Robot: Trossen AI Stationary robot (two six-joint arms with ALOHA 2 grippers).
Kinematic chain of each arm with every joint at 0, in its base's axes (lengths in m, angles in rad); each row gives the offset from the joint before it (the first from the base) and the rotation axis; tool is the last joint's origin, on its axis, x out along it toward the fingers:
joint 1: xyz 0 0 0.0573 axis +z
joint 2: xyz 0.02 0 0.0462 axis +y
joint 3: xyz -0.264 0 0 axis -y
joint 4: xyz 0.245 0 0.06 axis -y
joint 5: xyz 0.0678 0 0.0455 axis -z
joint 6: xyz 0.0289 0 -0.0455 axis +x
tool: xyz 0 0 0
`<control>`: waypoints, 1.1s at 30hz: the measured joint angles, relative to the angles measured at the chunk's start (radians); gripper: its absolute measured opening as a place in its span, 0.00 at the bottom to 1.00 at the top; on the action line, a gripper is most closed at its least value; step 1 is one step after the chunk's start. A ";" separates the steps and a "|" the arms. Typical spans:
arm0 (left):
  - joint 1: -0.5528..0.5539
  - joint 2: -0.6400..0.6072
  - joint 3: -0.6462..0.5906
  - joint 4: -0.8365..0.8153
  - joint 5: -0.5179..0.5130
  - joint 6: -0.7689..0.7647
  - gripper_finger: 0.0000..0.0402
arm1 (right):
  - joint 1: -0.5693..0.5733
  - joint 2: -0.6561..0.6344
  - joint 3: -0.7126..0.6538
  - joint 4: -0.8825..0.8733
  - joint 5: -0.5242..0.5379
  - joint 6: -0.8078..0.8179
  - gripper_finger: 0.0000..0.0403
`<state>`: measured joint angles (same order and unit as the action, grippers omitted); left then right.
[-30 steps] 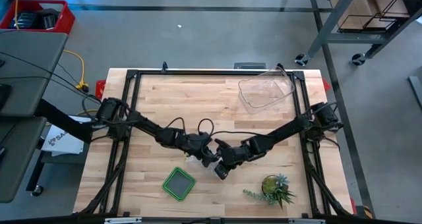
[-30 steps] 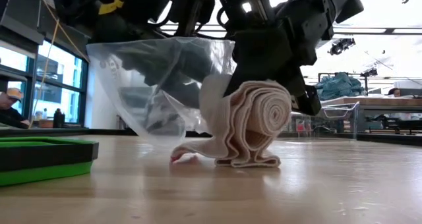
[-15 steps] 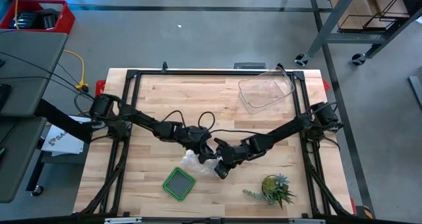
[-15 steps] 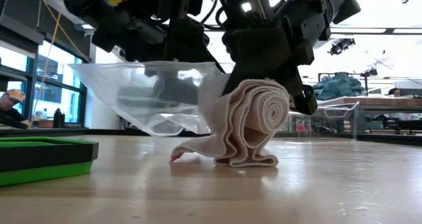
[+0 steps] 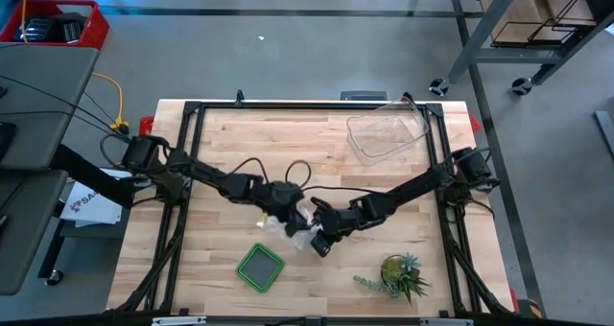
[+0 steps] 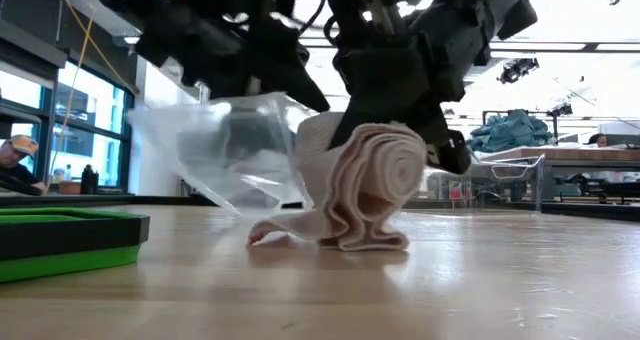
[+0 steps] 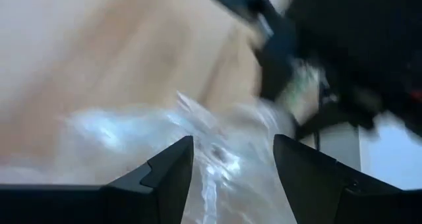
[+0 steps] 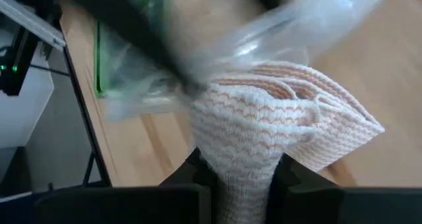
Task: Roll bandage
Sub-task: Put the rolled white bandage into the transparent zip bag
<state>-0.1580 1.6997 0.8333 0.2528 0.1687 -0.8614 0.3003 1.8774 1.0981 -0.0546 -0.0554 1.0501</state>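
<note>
The bandage (image 6: 370,185) is a loose white roll with thin orange lines, its spiral end facing the low view. My right gripper (image 8: 241,191) is shut on it near the table's middle (image 5: 319,242). A crinkly clear plastic bag (image 6: 225,150) stands slumped against the roll's left side in the low view. My left gripper (image 7: 232,165) hangs just above the bag (image 7: 165,138), its fingers half open with the bag showing between them. My right gripper pinches the roll's upper side (image 8: 239,161) between its two fingers, several layers together. The fingers come slanting down from above and the table's right. The roll fans out beyond them, and its lowest loose folds (image 6: 365,238) rest on the table. My left gripper: whether it touches the bag I cannot tell.
A green tray (image 5: 260,267) lies just toward the near edge from the grippers. A small potted plant (image 5: 401,274) stands at the near right. A clear plastic tub (image 5: 387,131) sits at the far right. Bare wood lies toward the far edge.
My left gripper has risen and drawn back toward the table's left and far side. The bag's top has sunk and spread out, and the bag now slumps beside the roll. The bandage roll stays in my right gripper.
</note>
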 joint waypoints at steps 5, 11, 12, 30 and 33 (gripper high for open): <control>-0.051 0.000 0.001 -0.024 0.007 -0.001 0.51 | -0.030 0.000 0.000 -0.002 0.002 -0.033 0.11; -0.051 0.000 0.001 -0.122 0.003 -0.025 0.51 | -0.053 0.000 0.000 -0.004 -0.027 -0.061 0.11; -0.048 0.000 0.001 -0.127 0.011 -0.038 0.51 | -0.053 -0.001 0.000 -0.005 -0.028 -0.062 0.11; -0.089 0.001 0.001 -0.303 0.141 -0.214 0.51 | -0.052 -0.001 0.000 -0.062 -0.012 -0.064 0.11; -0.096 0.001 0.001 -0.333 0.137 -0.251 0.50 | -0.052 -0.001 0.000 -0.061 -0.008 -0.061 0.11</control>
<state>-0.2539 1.7008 0.8341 -0.0806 0.3054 -1.1125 0.2481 1.8763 1.0981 -0.1158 -0.0638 0.9892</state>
